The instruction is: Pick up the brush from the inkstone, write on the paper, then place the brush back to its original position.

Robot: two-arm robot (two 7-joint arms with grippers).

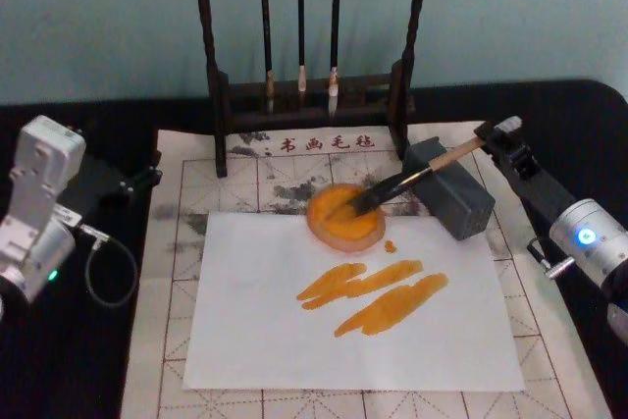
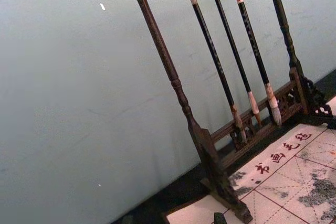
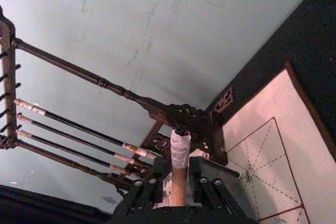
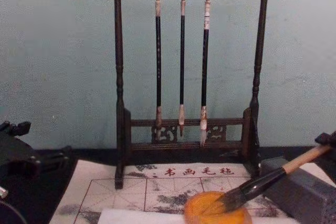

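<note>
From my station, the large calligraphy brush (image 1: pixel 417 176) with the pale wooden handle and dark bushy bristles lies slanted. Its bristles sit in the small round orange inkstone dish (image 1: pixel 339 235), and its handle leans across a grey rectangular block (image 1: pixel 466 205). The right gripper (image 1: pixel 502 134) sits at the handle's upper end, by the whitish cap. I cannot tell whether it is clamped on the wood or loose around it. The left gripper (image 1: pixel 135 181) is parked at the table's left side, open and empty. The plain white paper sheet (image 1: pixel 285 340) carries orange strokes (image 1: pixel 373 293). I judge the brush light, with a stiff shaft and soft, loaded bristles that would drip or smear, so the hold belongs on the pale wood near the cap.
</note>
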